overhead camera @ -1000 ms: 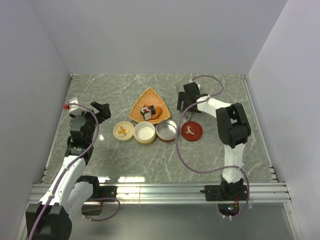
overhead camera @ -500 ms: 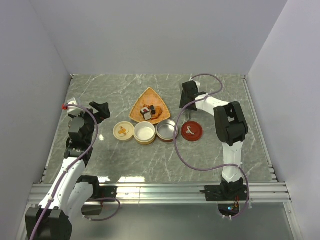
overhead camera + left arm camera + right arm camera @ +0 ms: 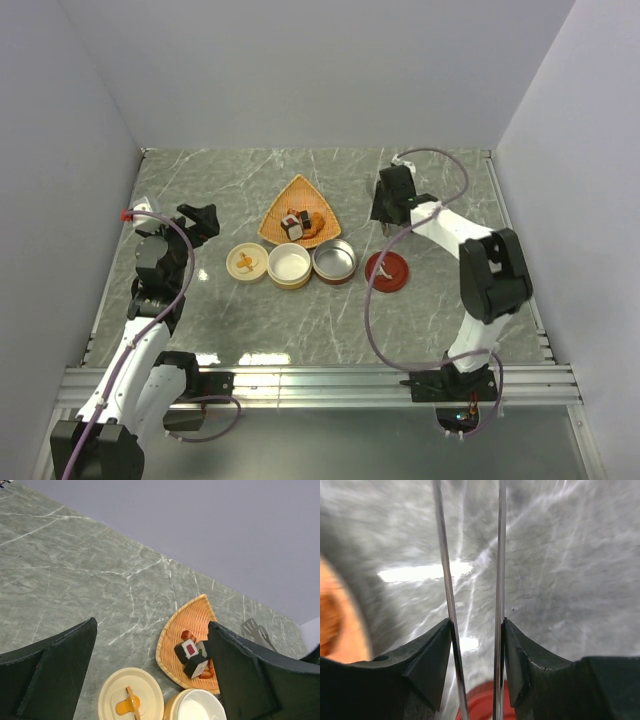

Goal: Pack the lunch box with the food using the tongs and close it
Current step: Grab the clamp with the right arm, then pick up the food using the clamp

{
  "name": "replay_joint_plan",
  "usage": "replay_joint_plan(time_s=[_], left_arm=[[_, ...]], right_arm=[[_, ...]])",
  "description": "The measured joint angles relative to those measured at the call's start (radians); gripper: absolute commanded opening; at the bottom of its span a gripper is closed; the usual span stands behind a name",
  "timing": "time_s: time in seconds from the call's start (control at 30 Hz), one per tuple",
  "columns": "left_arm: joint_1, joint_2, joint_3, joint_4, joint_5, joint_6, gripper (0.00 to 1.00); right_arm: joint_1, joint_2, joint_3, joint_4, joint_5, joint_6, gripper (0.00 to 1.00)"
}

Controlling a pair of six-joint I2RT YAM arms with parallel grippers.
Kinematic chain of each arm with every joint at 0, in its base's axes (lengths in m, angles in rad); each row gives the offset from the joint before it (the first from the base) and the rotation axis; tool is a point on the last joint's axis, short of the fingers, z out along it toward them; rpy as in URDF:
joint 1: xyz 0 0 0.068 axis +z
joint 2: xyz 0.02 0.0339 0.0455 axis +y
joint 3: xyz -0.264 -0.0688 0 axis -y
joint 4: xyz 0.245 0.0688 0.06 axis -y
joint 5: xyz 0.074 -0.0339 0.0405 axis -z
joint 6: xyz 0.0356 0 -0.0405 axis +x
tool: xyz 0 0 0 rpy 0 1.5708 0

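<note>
**Right pincer [image 3: 476,630] clamped on tongs [image 3: 499,555]**

Left pincer [image 3: 152,625] gapes, idle. Food [image 3: 192,655] sits in basket [image 3: 192,617] between both pincers, well apart from each. Between my pads [image 3: 440,645], tongs: stiff, springy, slick, light. Hold mid-arm, I judge, lest they twist.

A grey-green, marble-veined tabletop [image 3: 220,185] is seen from above. A triangular woven orange basket [image 3: 283,203] is set near its middle. Just in front of it, four round items are laid in a row, left to right: a cream lid [image 3: 245,262] with an orange motif, a cream container [image 3: 290,266], what looks like a metal container [image 3: 334,261], and a red lid [image 3: 390,272], set slightly apart.
</note>
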Motion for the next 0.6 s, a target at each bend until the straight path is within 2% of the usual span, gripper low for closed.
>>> replay_joint_plan(time_s=[0.33,0.6], left_arm=[[0.0,0.0,-0.003,0.014,0.008,-0.005,0.99],[0.0,0.003,-0.009,0.017,0.011,-0.006,0.99]], right_arm=[[0.054,-0.276,-0.117,0.018,-0.013,-0.031,0.51],[0.162,-0.466,-0.186,0.013,-0.136,-0.064,0.51]])
